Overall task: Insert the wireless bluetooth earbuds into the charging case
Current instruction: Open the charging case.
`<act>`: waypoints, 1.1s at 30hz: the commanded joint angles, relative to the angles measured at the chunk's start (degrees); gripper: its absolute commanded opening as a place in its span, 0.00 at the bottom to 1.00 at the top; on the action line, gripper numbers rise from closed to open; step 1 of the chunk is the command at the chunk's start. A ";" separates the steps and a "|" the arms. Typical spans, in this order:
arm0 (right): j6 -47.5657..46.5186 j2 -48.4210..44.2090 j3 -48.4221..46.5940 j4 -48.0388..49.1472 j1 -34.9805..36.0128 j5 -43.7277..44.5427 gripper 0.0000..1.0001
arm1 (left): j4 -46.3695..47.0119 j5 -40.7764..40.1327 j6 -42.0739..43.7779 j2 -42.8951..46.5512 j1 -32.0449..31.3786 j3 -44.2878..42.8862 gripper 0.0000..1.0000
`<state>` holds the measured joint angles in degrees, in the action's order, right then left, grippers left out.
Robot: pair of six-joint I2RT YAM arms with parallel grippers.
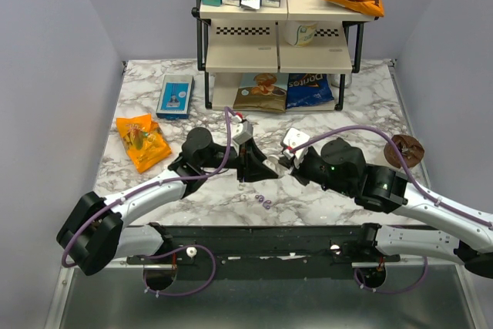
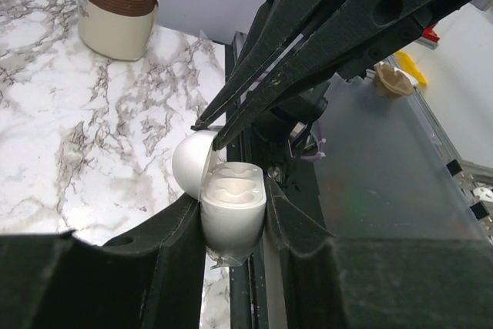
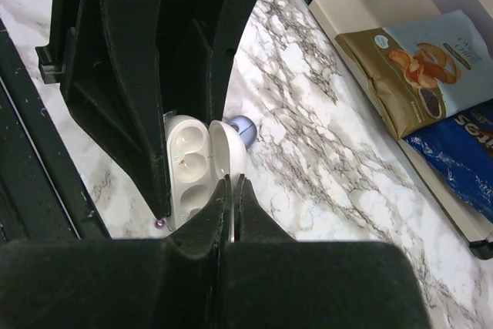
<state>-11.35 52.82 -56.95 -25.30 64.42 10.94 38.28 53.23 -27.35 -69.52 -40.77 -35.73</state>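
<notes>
Fingers on the left [image 2: 173,260] clench the white case [image 2: 231,206] near the table [image 2: 77,152] edge, right fingers [image 3: 216,217] shut at its lid.

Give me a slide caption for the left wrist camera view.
Left hand clamps the open charging case while the shut right hand points its tips at the raised lid.
</notes>
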 commanded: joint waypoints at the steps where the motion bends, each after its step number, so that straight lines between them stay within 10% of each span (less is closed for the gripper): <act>1: 1.25 -0.87 -0.18 1.83 0.35 -1.98 0.01 | 3.64 -0.41 1.43 0.43 -0.71 1.53 0.01; 4: 1.95 -1.05 -0.44 1.75 0.44 -1.27 0.01 | 4.69 -1.55 1.69 0.78 -1.32 2.50 0.00; 9: 3.27 -1.31 -0.80 1.83 0.35 0.74 0.49 | 7.50 -4.89 1.95 2.01 -2.29 4.78 0.00; 12: 3.79 -1.66 -0.80 1.83 0.44 1.71 0.57 | 8.64 -6.74 2.22 3.07 -2.56 5.93 0.00; 33: 5.47 -3.34 1.58 3.15 0.44 2.33 0.58 | 21.55 -14.64 4.33 9.48 -6.42 16.03 0.00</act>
<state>-6.66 51.40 -55.79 -24.12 64.45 12.95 53.12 41.76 -25.47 -61.89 -46.28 -21.89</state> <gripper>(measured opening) 0.575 0.371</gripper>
